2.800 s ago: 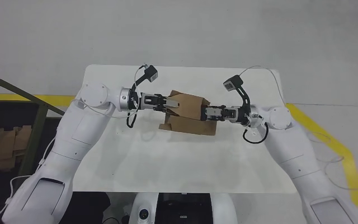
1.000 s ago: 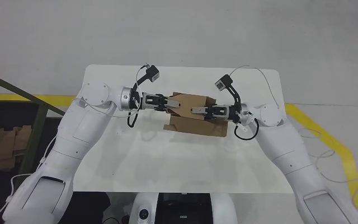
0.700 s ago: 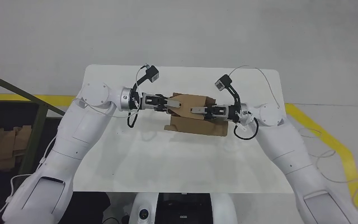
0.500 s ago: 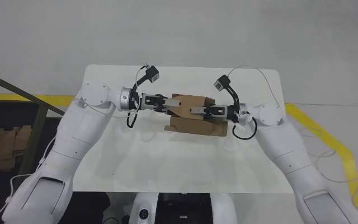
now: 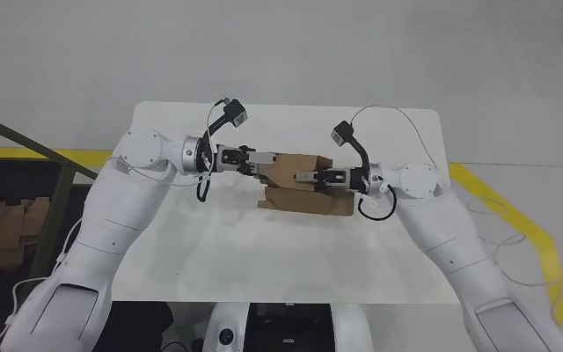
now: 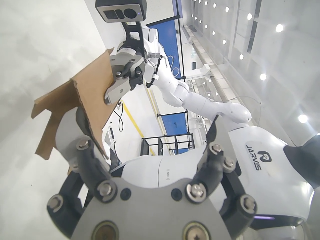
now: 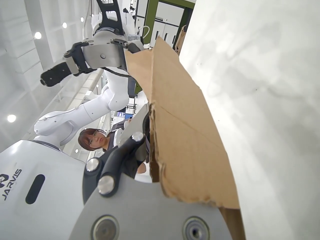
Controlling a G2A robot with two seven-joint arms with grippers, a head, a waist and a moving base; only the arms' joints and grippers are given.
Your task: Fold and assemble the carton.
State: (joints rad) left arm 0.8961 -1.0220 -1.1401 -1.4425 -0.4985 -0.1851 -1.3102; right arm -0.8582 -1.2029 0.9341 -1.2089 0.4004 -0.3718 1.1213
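A brown cardboard carton (image 5: 303, 198) lies partly folded at the middle of the white table (image 5: 220, 246), held up between both arms. My left gripper (image 5: 262, 161) is at its left end and stands open, one finger (image 6: 86, 136) against a flap (image 6: 87, 93) and the other finger (image 6: 216, 136) well clear. My right gripper (image 5: 305, 176) comes in from the right over the top panel and is shut on that panel's edge (image 7: 182, 131). One of its fingers (image 7: 141, 126) shows beside the cardboard; the other is hidden behind it.
The near half of the table (image 5: 264, 264) has free room, as does the far strip behind the carton. A dark green frame (image 5: 35, 154) stands off the table's left side.
My right gripper has moved left across the carton's top panel. My left gripper has drawn back slightly to the left. The carton now lies flatter and reaches a little farther right.
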